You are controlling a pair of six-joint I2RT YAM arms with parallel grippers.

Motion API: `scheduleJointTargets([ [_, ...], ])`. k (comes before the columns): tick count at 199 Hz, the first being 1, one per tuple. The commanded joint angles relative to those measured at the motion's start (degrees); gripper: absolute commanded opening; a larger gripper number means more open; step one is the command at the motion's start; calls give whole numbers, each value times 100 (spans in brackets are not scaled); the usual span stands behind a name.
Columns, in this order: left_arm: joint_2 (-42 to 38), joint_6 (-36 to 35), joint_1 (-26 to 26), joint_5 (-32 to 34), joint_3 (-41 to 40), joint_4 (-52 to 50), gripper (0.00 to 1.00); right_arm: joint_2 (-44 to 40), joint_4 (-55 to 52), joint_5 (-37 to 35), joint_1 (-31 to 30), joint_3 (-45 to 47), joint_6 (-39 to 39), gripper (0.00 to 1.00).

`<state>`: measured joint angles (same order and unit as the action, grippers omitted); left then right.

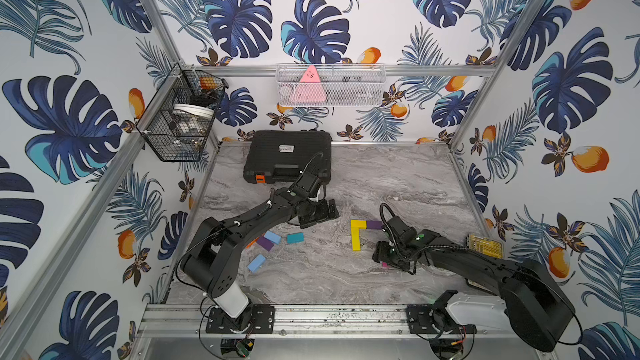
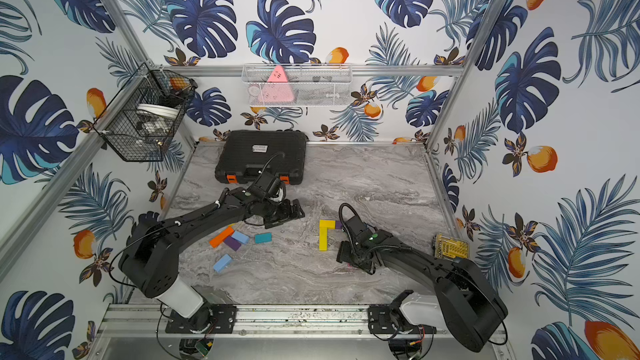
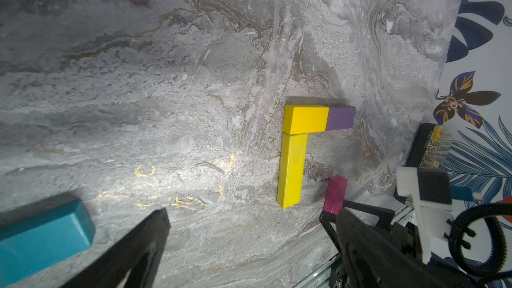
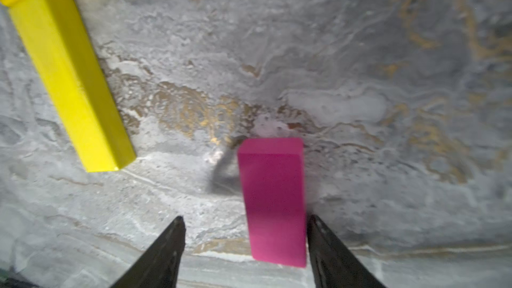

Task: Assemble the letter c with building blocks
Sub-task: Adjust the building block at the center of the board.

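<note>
Right wrist shows a smooth rectangular magenta block (image 4: 273, 203) on veined marble tabletop (image 4: 360, 78).

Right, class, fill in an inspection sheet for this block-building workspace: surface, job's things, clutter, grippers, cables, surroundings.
Surface: grey marbled tabletop, no spills seen.
Job's things: long yellow block and short yellow block form a corner, and the purple block butts the short one. The magenta block lies apart. The orange block, second purple block, light blue blocks and teal block lie loose by the left arm.
Clutter: black case at the back; yellow-and-clear box at the right edge.
Grippers: left gripper open, empty; right gripper open, straddling the magenta block.
Cables: a black cable loops above each wrist.
Surroundings: leaf-print walls; black wire basket and white mesh basket hung up.
</note>
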<state>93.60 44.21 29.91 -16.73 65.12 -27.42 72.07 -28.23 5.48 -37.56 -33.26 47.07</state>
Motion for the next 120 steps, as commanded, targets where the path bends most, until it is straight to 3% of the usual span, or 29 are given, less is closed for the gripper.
scheduleJointTargets([
  [1, -22, 27, -3, -5, -3, 66, 99, -18, 604, 822, -30, -36, -44, 71],
  [45, 0, 37, 12, -6, -33, 79, 99, -59, 423, 1025, -275, -434, -272, 71],
  [68, -25, 27, 7, 12, -34, 61, 99, -132, -216, 376, -327, -738, -570, 72],
  [93, -26, 18, 4, 3, -17, 37, 99, 29, -893, -502, -322, -1054, -988, 80],
  [120, -34, 9, 6, 12, 0, 18, 99, 287, -1136, -986, -322, -1182, -1408, 87],
])
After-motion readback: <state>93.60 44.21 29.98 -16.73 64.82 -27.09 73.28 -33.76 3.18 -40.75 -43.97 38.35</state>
